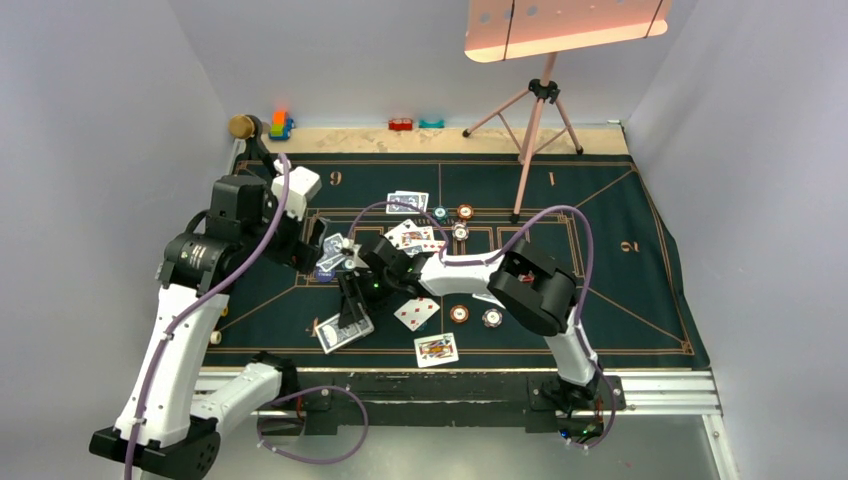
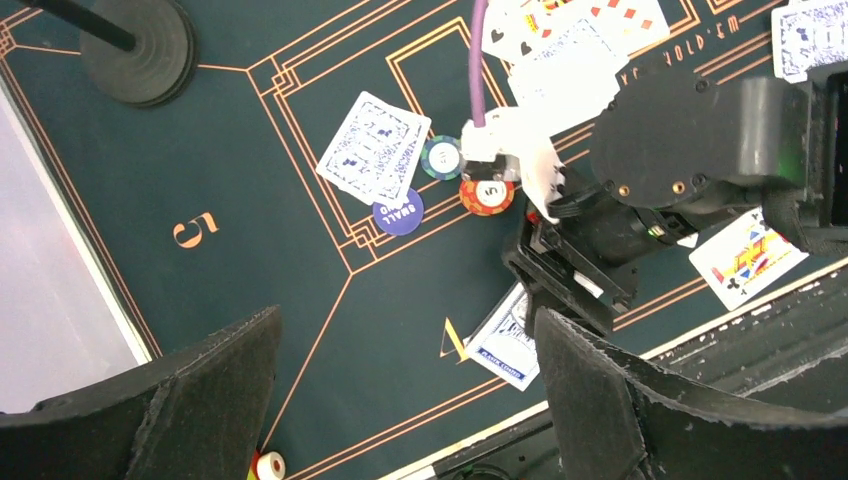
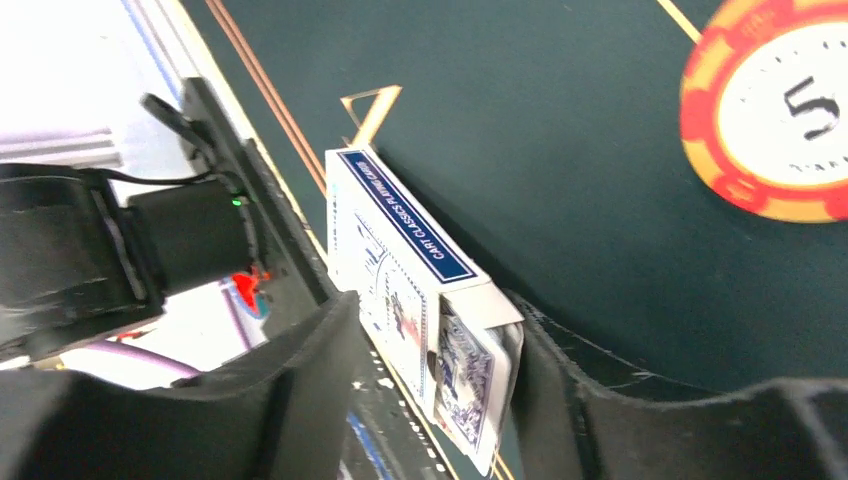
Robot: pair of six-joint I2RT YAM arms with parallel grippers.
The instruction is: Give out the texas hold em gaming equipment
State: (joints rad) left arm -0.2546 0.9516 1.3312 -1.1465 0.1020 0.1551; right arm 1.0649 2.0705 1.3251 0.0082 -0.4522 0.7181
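Observation:
My right gripper [image 1: 350, 310] is shut on a blue-and-white card box [image 3: 400, 250] with blue-backed cards sticking out of its open end; the box [image 1: 344, 333] rests near the mat's front left. In the right wrist view the gripper [image 3: 440, 375] clamps the box's sides. My left gripper [image 1: 318, 250] is open and empty above the mat; in its wrist view [image 2: 405, 335] the box [image 2: 510, 348] lies beside its right finger. Blue-backed cards [image 2: 375, 145], a dark-blue button [image 2: 398, 213], a teal chip [image 2: 441, 157] and an orange chip [image 2: 487, 193] lie further off. Face-up cards [image 1: 416, 312] and more chips [image 1: 459, 314] are scattered mid-mat.
The dark green felt mat [image 1: 620, 300] covers the table. A pink tripod stand [image 1: 530, 130] stands at the back right with one pole on the mat. Toy blocks [image 1: 281, 125] sit along the back edge. A black round base [image 2: 135, 50] stands at the mat's left. Grey walls enclose the sides.

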